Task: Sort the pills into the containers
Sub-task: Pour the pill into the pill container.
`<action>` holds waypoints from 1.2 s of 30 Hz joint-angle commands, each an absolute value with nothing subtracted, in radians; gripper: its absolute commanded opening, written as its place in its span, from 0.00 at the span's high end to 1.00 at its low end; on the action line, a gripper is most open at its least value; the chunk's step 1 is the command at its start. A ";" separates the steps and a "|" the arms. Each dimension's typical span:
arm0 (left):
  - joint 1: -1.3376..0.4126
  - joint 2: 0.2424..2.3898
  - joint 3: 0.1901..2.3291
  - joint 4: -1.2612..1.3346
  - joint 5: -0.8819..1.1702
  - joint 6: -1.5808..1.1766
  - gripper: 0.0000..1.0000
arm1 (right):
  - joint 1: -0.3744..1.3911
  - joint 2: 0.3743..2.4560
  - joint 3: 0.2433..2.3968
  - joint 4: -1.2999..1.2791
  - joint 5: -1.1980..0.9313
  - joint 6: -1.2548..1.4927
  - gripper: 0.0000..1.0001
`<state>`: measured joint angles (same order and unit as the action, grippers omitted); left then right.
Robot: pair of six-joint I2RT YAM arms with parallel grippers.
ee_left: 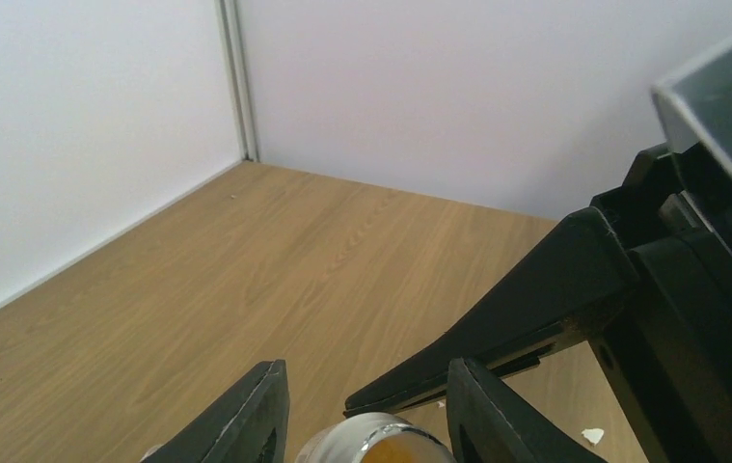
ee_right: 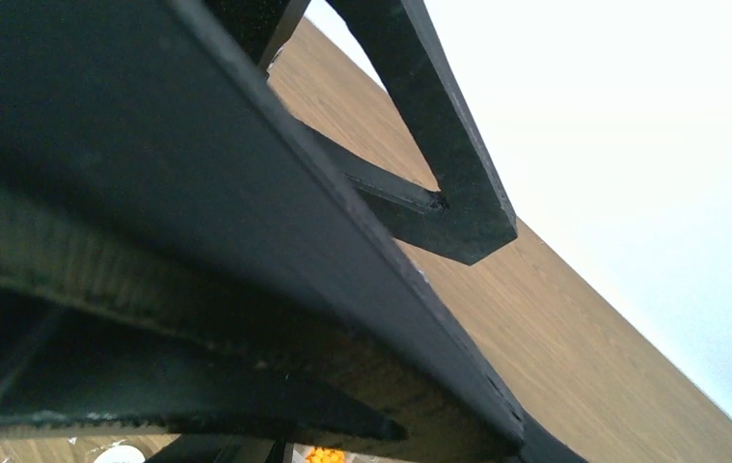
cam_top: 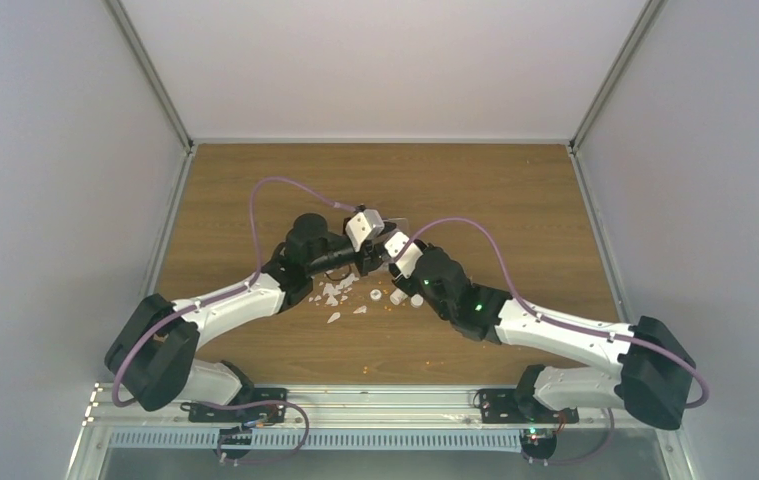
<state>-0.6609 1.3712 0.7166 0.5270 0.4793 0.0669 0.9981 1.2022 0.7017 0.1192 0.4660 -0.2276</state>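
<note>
Tabletop (cam_top: 515, 200) of wood, white walls (cam_top: 375, 60)

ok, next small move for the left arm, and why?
Probably ease the left gripper jaws shut on the vial between them. It shows orange inside, a right-arm finger sits right beside it, and the views can't confirm a firm grip, so I'd secure it before tipping anything.

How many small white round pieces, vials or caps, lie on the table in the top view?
3, side by side right of the white flakes: left piece, middle piece, right piece. More may be hidden from view.
</note>
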 commanded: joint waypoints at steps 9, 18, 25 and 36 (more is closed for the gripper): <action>-0.666 1.378 0.713 0.571 0.342 0.073 0.16 | 1.012 1.086 0.765 0.099 0.298 -0.179 0.17; -0.666 1.372 0.716 0.567 0.350 0.065 0.31 | 1.011 1.047 0.762 0.097 0.305 -0.159 0.17; -0.666 1.356 0.701 0.590 0.344 0.060 0.49 | 1.010 1.032 0.754 0.103 0.309 -0.144 0.17; -0.666 1.358 0.694 0.632 0.328 0.054 0.67 | 0.987 1.019 0.747 0.095 0.263 -0.100 0.00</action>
